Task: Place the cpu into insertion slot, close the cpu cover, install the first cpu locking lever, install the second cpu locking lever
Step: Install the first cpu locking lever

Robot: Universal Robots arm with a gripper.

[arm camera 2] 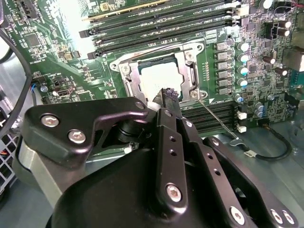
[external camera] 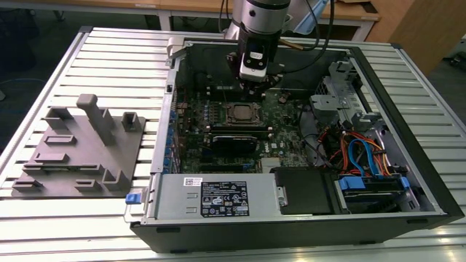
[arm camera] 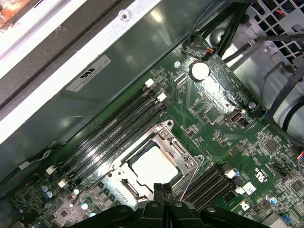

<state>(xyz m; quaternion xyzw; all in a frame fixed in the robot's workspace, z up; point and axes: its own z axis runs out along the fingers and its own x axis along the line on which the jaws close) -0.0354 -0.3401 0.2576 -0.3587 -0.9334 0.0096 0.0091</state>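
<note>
**Hidden or unclear**
- The gripper (arm camera: 163, 191) has its own black body across the near side of the socket in both wrist views.
- You cannot tell whether its tip touches the metal beneath.
- In the exterior view the arm covers the board behind the socket.

**cpu (arm camera: 153, 167)**
- It lies flat in the insertion slot (external camera: 243, 113).
- Its pale top shows through the window of the cpu cover (arm camera: 180, 152), which is down over it.

**locking lever (arm camera 2: 216, 121)**
- This thin wire angles off a socket corner across a bank of black memory slots (arm camera 2: 206, 124).
- You cannot tell whether it is latched.

**Edges and room**
- The grey wall of the computer case (arm camera: 142, 61) runs along the far memory slots.
- A black card (external camera: 233, 143) sits just beside the socket, and cables crowd the exterior view's right.
- A grey fixture plate (external camera: 80, 147) rests on the slatted table (external camera: 407, 60), near the case on the exterior view's left.

**Jaws**
- The jaws are pressed together with nothing visible between them.
- The tip is poised over the cover's edge.
</note>
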